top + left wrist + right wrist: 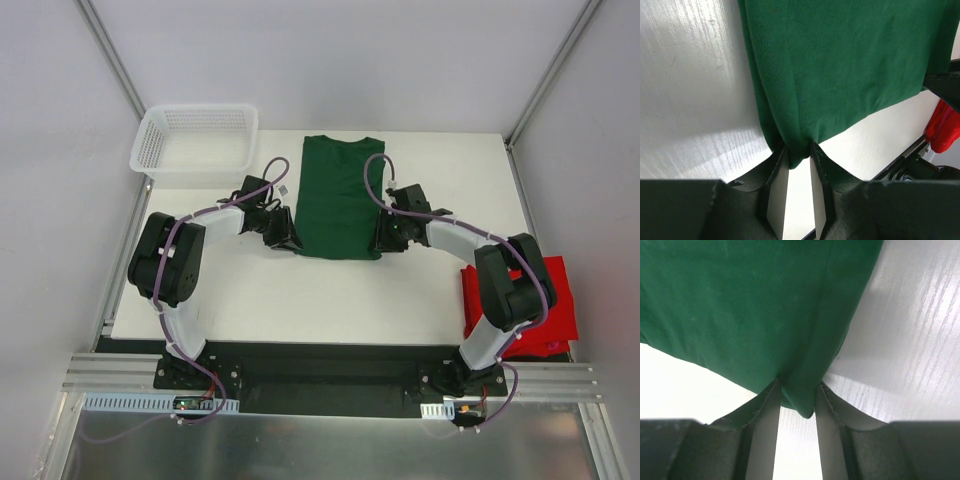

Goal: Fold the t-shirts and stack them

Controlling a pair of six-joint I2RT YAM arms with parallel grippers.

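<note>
The dark green t-shirt (340, 195) lies on the white table as a long narrow strip, neck end far from me. My left gripper (290, 243) is at its near left corner, and in the left wrist view that gripper (798, 150) pinches the bunched corner of the green cloth (840, 60). My right gripper (380, 243) is at the near right corner; in the right wrist view that gripper (796, 390) is closing on a fold of the green shirt (750, 305). The red t-shirt (560, 300) lies folded at the table's near right edge, partly behind the right arm.
A white mesh basket (200, 108) stands at the far left corner of the table (250, 290). Part of the red shirt (945, 127) shows at the right edge of the left wrist view. Grey walls close in on both sides.
</note>
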